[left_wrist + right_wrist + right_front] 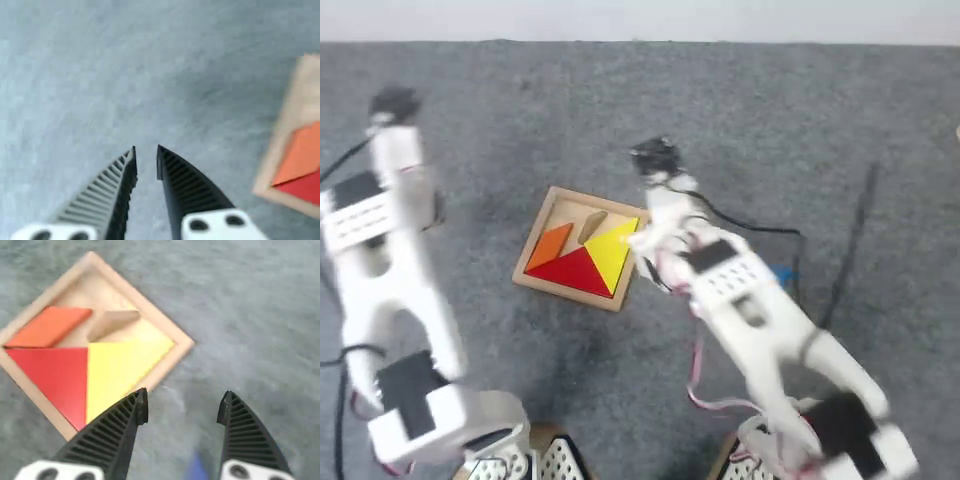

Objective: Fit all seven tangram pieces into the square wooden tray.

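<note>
The square wooden tray [532, 281] lies mid-table, holding an orange piece [550, 245], a red triangle [572, 272] and a yellow triangle [610, 250]. A tan, wood-coloured shape [112, 320] sits beside the orange piece [50, 326]. My right gripper [184, 396] hangs open over the carpet just off the tray's edge [181, 351] on the yellow triangle's [120, 370] side, with nothing between its fingers. A blue piece [195, 467] peeks out under it, and lies beside that arm [782, 275]. My left gripper [146, 147] is over bare carpet away from the tray [295, 100], open by a narrow gap and holding nothing.
Grey carpet covers the table. A black cable [850, 250] runs across it at the right, and another [750, 228] trails from the right arm. The arm bases [550, 460] stand at the front edge. A pale wall bounds the far side.
</note>
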You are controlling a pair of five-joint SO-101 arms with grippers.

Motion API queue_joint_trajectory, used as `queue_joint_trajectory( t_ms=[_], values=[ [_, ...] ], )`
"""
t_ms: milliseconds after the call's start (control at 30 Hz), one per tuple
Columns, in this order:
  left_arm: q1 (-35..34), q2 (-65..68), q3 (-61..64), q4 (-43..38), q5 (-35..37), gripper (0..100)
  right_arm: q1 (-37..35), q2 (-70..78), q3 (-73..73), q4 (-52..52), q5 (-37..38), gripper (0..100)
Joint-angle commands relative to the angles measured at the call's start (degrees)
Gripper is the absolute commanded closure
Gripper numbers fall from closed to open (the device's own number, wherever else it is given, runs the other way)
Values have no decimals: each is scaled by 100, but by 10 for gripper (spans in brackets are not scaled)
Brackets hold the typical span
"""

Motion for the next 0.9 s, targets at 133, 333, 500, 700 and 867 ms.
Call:
queue_joint_trajectory(
  t_ms=[133,333,500,700,867],
  values=[
    [-1213,-510,875,-387,88,828,-497,1947,-2295,-259,-132,757],
    [-1591,-484,1763,-1723,44,819,-576,2932,-3376,-251,-299,757],
    [-1591,-466,2105,-2215,-18,819,-558,3336,-3895,-4,-281,757],
    [-1574,-466,2246,-2251,-88,819,-637,3679,-4211,136,-273,757],
    [-1565,-484,2246,-2224,-88,819,-655,3776,-4211,585,-290,757]
  ],
)
